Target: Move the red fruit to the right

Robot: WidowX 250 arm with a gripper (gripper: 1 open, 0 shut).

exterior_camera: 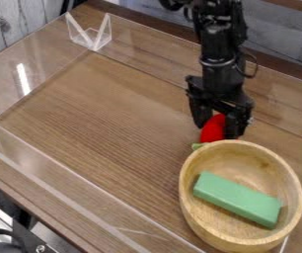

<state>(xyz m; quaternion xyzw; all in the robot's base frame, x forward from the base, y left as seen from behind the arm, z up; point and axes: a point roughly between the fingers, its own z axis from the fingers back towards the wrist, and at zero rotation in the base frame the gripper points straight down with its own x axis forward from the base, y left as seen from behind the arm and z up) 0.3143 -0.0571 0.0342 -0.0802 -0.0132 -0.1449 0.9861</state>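
The red fruit (214, 127) lies on the wooden table just behind the far rim of the wooden bowl (188, 186), its pale green cap pointing toward the bowl. My gripper (221, 126) points straight down over the fruit. It is open, one black finger (197, 114) standing on each side of the fruit. I cannot tell whether the fingers still touch it.
A flat green rectangular block (240, 200) rests inside the bowl. Clear acrylic walls (22, 74) fence the table, with a clear stand (88, 33) at the back left corner. The arm (220, 40) rises from the gripper toward the top of the view.
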